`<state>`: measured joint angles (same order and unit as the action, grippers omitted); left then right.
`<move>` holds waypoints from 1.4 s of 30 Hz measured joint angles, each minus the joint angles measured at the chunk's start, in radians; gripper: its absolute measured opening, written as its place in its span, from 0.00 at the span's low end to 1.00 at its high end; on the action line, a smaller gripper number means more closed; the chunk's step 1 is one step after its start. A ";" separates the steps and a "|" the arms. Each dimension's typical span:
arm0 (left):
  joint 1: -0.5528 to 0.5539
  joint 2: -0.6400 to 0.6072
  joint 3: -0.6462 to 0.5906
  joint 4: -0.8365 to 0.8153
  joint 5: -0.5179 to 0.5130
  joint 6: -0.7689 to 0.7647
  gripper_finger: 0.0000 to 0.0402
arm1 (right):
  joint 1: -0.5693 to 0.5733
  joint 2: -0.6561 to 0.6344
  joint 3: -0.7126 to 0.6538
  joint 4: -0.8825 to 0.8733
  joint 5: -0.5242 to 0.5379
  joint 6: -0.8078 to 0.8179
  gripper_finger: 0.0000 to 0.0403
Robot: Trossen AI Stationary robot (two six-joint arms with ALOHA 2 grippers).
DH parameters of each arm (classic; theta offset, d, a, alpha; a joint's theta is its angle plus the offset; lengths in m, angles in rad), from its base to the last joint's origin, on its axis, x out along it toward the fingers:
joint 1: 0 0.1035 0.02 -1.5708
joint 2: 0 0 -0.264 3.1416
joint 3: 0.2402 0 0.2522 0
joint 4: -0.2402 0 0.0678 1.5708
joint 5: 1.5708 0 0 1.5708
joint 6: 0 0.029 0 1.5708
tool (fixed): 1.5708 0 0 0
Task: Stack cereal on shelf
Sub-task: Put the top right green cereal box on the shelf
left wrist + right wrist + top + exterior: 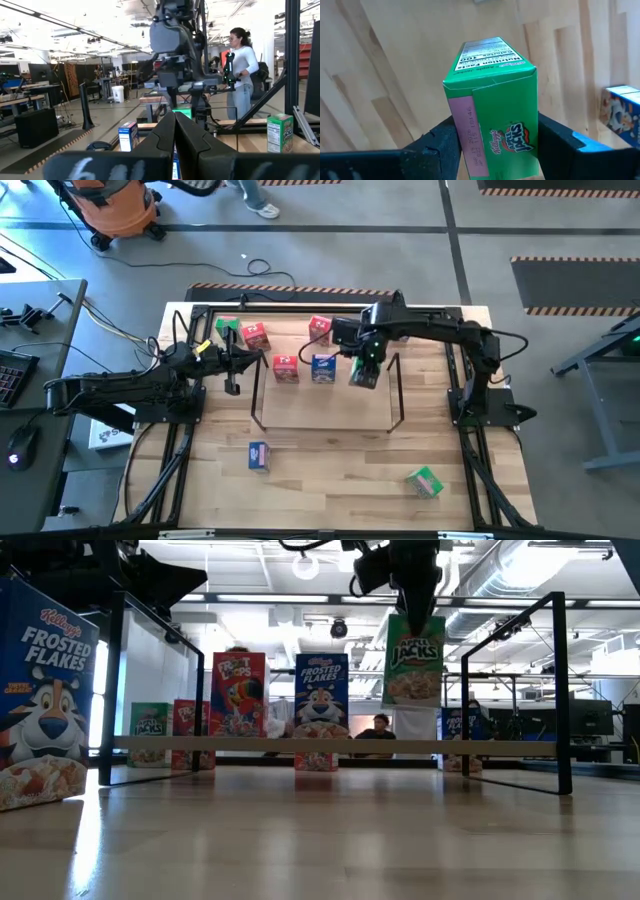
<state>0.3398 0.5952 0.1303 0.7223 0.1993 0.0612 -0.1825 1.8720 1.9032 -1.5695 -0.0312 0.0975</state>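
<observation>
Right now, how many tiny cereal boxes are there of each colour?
Red cereal boxes: 3
Green cereal boxes: 3
Blue cereal boxes: 3, the last seen in the low and left wrist views
Total: 9

Four cereal boxes [303, 352] behind the shelf [325, 426], two before.

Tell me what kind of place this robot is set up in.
Probably a robotics lab in a big industrial workshop: exposed ceiling ducts, striped hazard tape on concrete, an orange shop vacuum, and workbenches behind a standing person.
</observation>
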 joint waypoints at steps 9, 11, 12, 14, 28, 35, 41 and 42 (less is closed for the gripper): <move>0.000 0.000 0.000 0.003 0.000 -0.005 0.00 | -0.028 0.005 -0.118 0.041 0.005 -0.025 0.48; 0.000 0.000 0.000 0.003 0.000 -0.005 0.00 | -0.034 0.005 -0.133 0.068 0.004 -0.037 0.48; 0.000 0.000 0.000 0.003 0.000 -0.005 0.00 | -0.037 0.005 -0.138 0.082 0.004 -0.048 0.48; 0.000 0.000 0.000 0.003 0.000 -0.005 0.00 | -0.041 0.005 -0.139 0.095 0.003 -0.053 0.48; 0.000 0.000 0.000 0.003 0.000 -0.005 0.00 | -0.048 0.016 -0.138 0.114 0.043 -0.148 0.48; 0.000 0.000 0.000 0.002 0.000 -0.005 0.00 | -0.048 0.041 -0.137 0.113 0.048 -0.177 0.50; 0.000 0.000 0.000 0.002 0.000 -0.005 0.00 | -0.048 0.039 -0.138 0.112 0.057 -0.170 0.55; 0.000 0.000 0.000 0.002 0.000 -0.005 0.00 | -0.048 0.039 -0.138 0.111 0.057 -0.175 0.56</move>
<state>0.3399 0.5949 0.1303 0.7242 0.1997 0.0566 -0.2300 1.9110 1.7657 -1.4580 0.0254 -0.0774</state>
